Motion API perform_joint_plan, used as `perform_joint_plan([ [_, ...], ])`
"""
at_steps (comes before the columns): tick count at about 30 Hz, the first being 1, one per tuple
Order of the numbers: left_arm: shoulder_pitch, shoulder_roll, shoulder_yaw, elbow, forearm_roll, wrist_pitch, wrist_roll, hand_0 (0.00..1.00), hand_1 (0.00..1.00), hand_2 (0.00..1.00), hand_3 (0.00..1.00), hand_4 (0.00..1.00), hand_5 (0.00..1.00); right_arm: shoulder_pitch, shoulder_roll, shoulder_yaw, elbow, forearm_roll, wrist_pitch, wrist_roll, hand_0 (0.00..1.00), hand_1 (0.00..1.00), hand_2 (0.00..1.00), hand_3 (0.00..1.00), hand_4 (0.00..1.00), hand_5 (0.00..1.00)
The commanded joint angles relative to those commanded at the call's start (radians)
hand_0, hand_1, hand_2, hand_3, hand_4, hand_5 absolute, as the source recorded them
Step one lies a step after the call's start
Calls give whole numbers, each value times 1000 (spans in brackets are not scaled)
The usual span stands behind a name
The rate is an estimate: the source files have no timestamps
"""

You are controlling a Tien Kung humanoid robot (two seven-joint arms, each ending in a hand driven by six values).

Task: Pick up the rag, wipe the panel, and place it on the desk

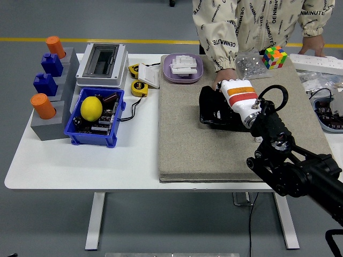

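Observation:
A black rag (210,111) lies on a glossy black panel on the tan mat (187,144) that covers the right half of the white table. My right hand (231,105), white with an orange stripe, presses down on the rag with its fingers curled into it, near the mat's far middle. Its black arm runs in from the lower right. A person stands at the far side, one hand (222,79) resting on the panel's far edge just behind my hand. The left arm is out of view.
A purple tray (183,75), a bag of small parts (249,65) and a colour cube (274,57) sit along the mat's far edge. Left of the mat are a blue bin (75,134) holding a lemon, a grey box (102,64), yellow tape measures (139,87) and a grey block stand (48,126).

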Motion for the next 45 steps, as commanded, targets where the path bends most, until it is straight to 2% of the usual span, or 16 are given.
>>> perform_joint_plan([
  [6,10,0,-10,2,4,1,0,604,642,657,560,628,445,-32,-72,32,9,-9,4,0,269,354,408,415,944,2],
  [16,9,-1,-12,-2,6,0,-1,604,642,657,560,627,445,-81,-167,101,3,-24,8,2,268,354,408,415,944,2],
  [23,14,-1,-15,0,7,0,0,604,642,656,561,627,445,-107,-209,146,-3,-34,10,1,268,354,409,415,944,2],
  [27,14,-2,-17,0,8,0,0,604,642,656,561,627,445,-109,-216,156,-2,-37,11,1,268,354,409,415,944,2],
  [32,12,-2,-17,-2,9,0,-1,605,642,657,560,627,445,-104,-205,150,6,-39,9,1,268,355,409,415,945,2],
  [45,14,-1,-19,2,9,0,0,604,642,657,560,628,446,-80,-136,113,29,-42,5,-4,268,355,408,415,945,2],
])
